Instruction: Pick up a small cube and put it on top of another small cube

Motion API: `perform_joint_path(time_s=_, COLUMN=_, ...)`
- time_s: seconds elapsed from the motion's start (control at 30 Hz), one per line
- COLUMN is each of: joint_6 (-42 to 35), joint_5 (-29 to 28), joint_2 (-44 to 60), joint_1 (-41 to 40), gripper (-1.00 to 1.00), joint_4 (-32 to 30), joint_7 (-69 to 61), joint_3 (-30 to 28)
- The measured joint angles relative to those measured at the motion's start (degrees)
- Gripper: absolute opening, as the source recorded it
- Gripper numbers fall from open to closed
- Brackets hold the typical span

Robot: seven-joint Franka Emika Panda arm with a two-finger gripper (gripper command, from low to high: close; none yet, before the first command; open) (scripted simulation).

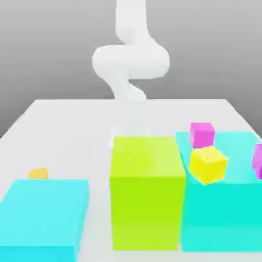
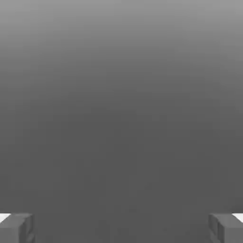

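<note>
A small orange cube (image 1: 38,173) sits on the white table at the exterior view's left, its lower part hidden behind a big cyan block (image 1: 43,217). The white arm (image 1: 130,61) comes down at the middle back, and its lower end drops behind the big lime block (image 1: 147,189), well to the right of the orange cube. In the hand view my gripper (image 2: 121,228) is open. Its two grey fingertips (image 2: 17,228) stand far apart with nothing between them, and only plain grey ground lies ahead.
A second big cyan block (image 1: 225,215) stands at the exterior view's right. On it rest a lemon-yellow small cube (image 1: 208,164), a magenta small cube (image 1: 202,134) and another magenta cube (image 1: 257,160) cut by the frame edge. The white table (image 1: 66,133) stretches behind the blocks.
</note>
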Motion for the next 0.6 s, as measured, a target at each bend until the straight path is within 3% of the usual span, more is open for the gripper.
perform_joint_path(time_s=0.6, joint_6=19.66, joint_5=1.79, joint_2=29.83, joint_1=0.56, gripper=0.0, joint_4=-19.26, joint_7=-45.41, joint_3=-32.38)
